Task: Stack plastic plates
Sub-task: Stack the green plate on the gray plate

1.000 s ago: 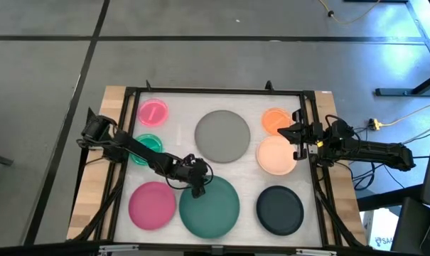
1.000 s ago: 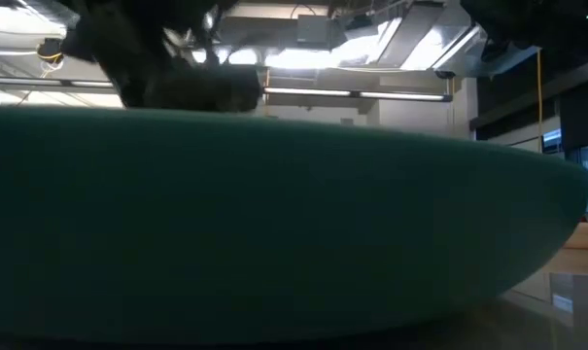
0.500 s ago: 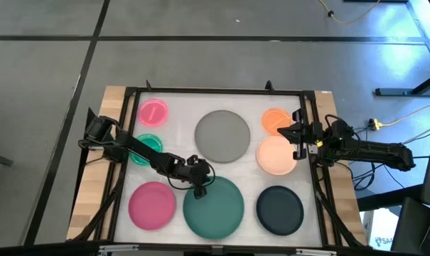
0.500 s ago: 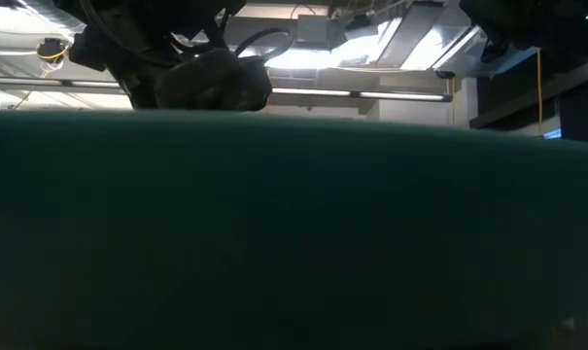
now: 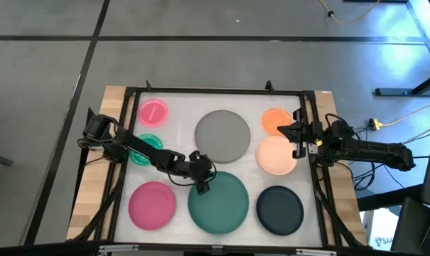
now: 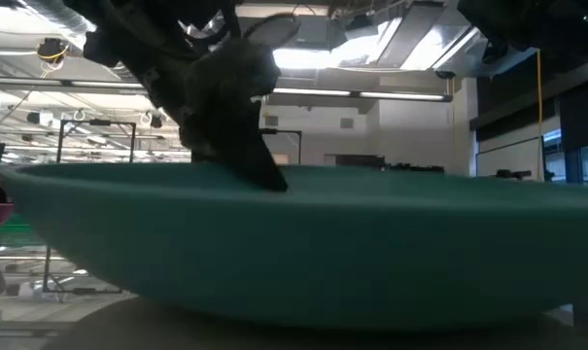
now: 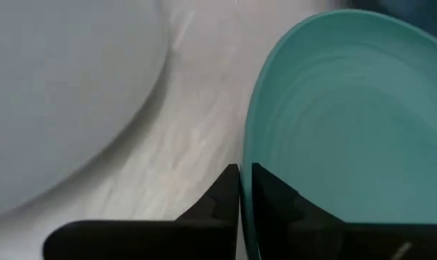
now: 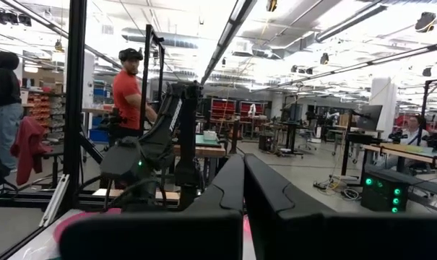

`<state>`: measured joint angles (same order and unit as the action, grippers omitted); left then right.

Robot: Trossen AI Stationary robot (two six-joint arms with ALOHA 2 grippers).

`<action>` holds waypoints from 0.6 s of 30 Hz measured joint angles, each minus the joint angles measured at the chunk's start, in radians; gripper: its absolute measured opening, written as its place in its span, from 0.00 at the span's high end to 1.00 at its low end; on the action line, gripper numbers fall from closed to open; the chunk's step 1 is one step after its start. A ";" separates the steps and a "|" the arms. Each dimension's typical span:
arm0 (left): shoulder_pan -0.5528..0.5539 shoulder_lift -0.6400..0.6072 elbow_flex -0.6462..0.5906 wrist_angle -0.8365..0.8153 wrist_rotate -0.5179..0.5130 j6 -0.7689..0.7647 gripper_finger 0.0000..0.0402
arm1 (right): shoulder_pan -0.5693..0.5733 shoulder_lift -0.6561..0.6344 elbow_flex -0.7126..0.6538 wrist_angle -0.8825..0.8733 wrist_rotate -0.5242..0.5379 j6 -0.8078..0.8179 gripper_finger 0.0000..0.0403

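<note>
Plates sit spread on the white table (image 5: 179,131), none stacked yet; dark teal plate (image 5: 218,203) lies near front centre, btwn the magenta plate (image 5: 152,205) and the black plate (image 5: 279,210); grey plate (image 5: 222,136) is behind it, mid-table; pink plate (image 5: 153,112) at back left, w/ translucent green plate (image 5: 148,147) in front of it, partly under the left arm; orange plate (image 5: 275,120) at back right, peach plate (image 5: 276,155) just in front, the two overlapping or touching at their edges.

Left gripper (image 5: 202,184) reaches in from the left side to the teal plate's back-left rim; fingers pinch that rim, one finger inside the dish, one outside, as the left wrist view shows (image 7: 241,217); in the low view the teal plate (image 6: 303,243) fills the width, its left side looks a bit raised off the table, and the gripper (image 6: 259,170) comes down onto its far rim; grey plate (image 7: 59,94) shows just beside it in the wrist view.

Right gripper (image 5: 291,133) hovers at the right edge, over the gap beside orange and peach plates; fingers pressed together, holding nothing (image 8: 243,188); a person in a red shirt (image 8: 128,90) stands in the room beyond.
</note>
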<state>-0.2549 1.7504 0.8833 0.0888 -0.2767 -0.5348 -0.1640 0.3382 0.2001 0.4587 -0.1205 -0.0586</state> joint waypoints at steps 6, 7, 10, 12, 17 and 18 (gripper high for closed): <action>0.004 -0.066 0.000 -0.003 -0.039 0.035 0.95 | 0.000 0.000 0.000 0.009 0.001 0.000 0.99; 0.006 -0.073 0.000 0.000 -0.048 0.041 0.95 | 0.000 0.000 0.000 0.010 0.001 0.000 0.99; 0.015 -0.095 0.000 -0.002 -0.070 0.051 0.95 | 0.000 0.000 0.000 0.011 0.001 0.000 0.99; 0.023 -0.111 0.000 -0.002 -0.089 0.052 0.95 | 0.000 0.000 0.000 0.011 0.001 0.000 0.99; 0.049 -0.143 0.000 -0.002 -0.124 0.077 0.95 | 0.000 0.000 0.000 0.011 0.001 0.000 0.99; 0.055 -0.149 0.000 -0.001 -0.136 0.079 0.95 | 0.000 0.000 0.000 0.011 0.001 0.000 0.99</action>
<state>-0.2001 1.6016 0.8829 0.0875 -0.4131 -0.4553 -0.1640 0.3378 0.2001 0.4702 -0.1196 -0.0586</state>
